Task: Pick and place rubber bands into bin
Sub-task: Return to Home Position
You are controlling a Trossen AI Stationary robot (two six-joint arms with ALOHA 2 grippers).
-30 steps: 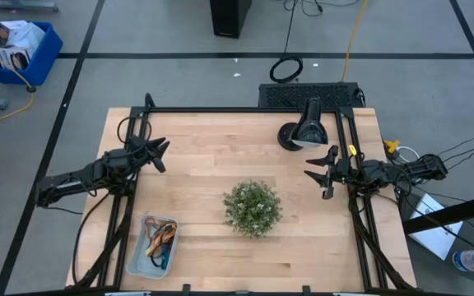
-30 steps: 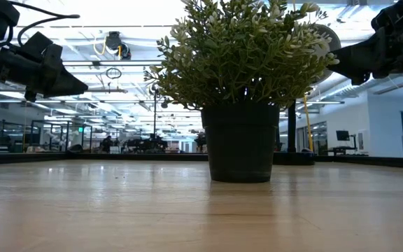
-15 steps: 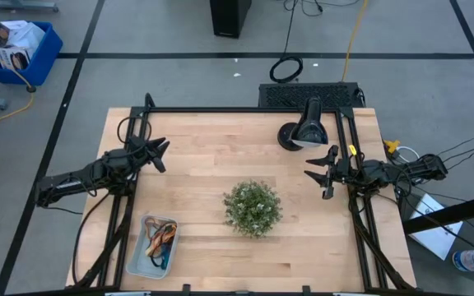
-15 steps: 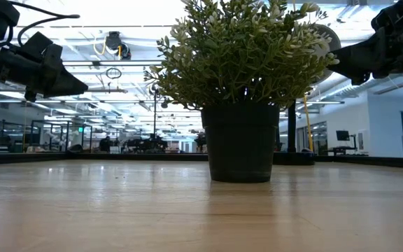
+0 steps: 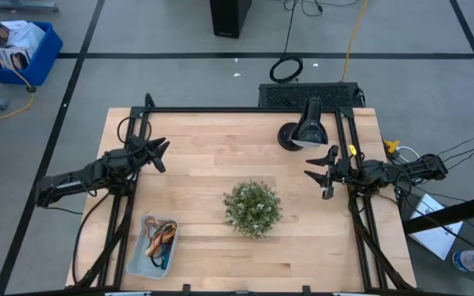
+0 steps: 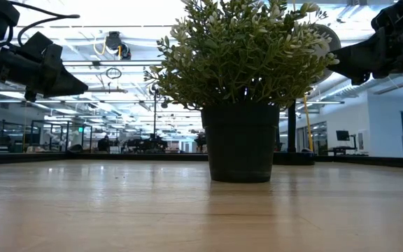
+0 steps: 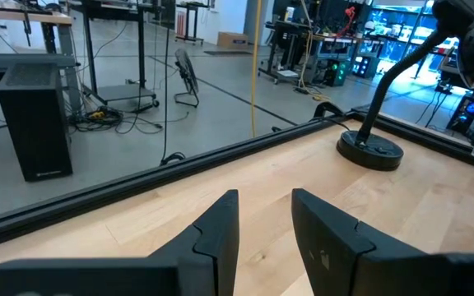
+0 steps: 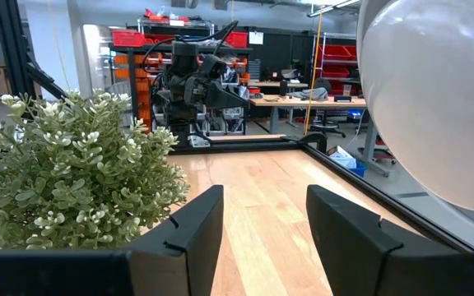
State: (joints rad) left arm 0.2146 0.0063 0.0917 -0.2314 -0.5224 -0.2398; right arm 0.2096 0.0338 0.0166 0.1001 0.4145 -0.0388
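Note:
The bin [image 5: 141,251], a shallow pale-blue tray, lies near the table's front left corner. A tangle of rubber bands [image 5: 162,238] in orange, tan and dark colours lies inside it. My left gripper [image 5: 163,155] hovers open over the table's left side, well on the far side of the bin, its fingers [image 7: 220,226] with nothing between them. My right gripper [image 5: 313,173] hovers open over the right side, pointing toward the plant, with nothing between its fingers [image 8: 196,222]. Both arms show high above the table in the low view, left arm [image 6: 40,66] and right arm [image 6: 369,52].
A potted green plant [image 5: 253,207] stands at the table's middle, toward the front, between the two grippers [image 6: 240,143]. A black stand with a round base and black head [image 5: 301,131] sits at the far right [image 7: 370,150]. A black frame rims the table.

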